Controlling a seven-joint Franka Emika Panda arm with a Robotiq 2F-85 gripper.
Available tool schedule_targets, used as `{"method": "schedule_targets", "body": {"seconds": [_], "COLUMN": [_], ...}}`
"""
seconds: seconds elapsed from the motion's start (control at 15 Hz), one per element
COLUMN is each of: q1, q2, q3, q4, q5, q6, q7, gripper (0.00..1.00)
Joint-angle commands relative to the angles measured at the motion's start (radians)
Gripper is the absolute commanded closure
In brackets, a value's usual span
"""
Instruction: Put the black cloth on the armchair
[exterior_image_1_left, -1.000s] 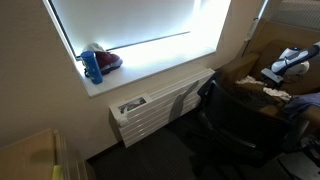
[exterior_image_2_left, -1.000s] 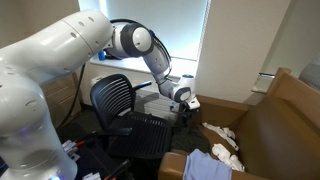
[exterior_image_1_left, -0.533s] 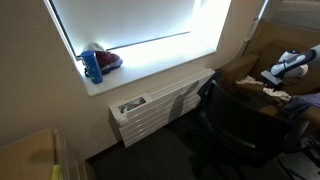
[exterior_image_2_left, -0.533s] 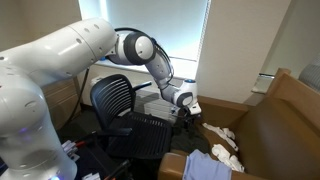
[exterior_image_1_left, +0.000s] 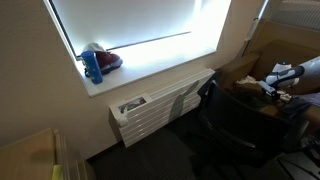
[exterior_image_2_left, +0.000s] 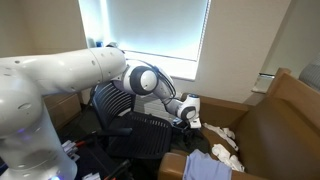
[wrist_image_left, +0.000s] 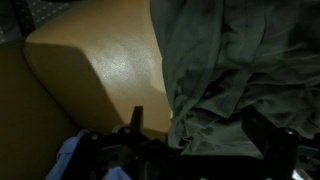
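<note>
In the wrist view a dark, crumpled cloth (wrist_image_left: 240, 70) lies on the tan leather seat of the armchair (wrist_image_left: 100, 70). My gripper (wrist_image_left: 195, 122) is open just above the cloth, one finger over the bare leather and the other over the cloth. Nothing is between the fingers. In both exterior views the gripper (exterior_image_2_left: 188, 112) (exterior_image_1_left: 274, 84) hangs low over the front of the brown armchair (exterior_image_2_left: 275, 115). The dark cloth is not clear in those views.
White cloths lie on the armchair seat and a blue cloth hangs over its armrest. A black mesh office chair (exterior_image_2_left: 118, 100) stands beside the arm. A radiator (exterior_image_1_left: 160, 105) sits under the bright window, with a blue bottle (exterior_image_1_left: 93, 66) on the sill.
The arm has bent down and the gripper has dropped lower and closer to the armchair seat. The cloths have not moved.
</note>
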Motion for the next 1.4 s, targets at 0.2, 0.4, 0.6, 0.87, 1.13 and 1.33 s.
{"method": "schedule_targets", "body": {"seconds": [0.2, 0.4, 0.6, 0.87, 1.13, 1.33], "q1": [0.013, 0.033, 0.07, -0.066, -0.035, -0.098], "q2": [0.004, 0.003, 0.004, 0.002, 0.002, 0.002], "q3": [-0.037, -0.054, -0.094, 0.107, 0.069, 0.151], "q4": [0.003, -0.046, -0.08, -0.043, -0.051, -0.06], "q5": [-0.078, -0.129, -0.214, -0.164, -0.146, -0.121], "q6": [0.038, 0.095, 0.157, 0.263, 0.247, 0.26], "q7": [0.102, 0.207, 0.282, 0.052, 0.075, -0.026], "gripper": [0.0, 0.0, 0.0, 0.0, 0.0, 0.0]}}
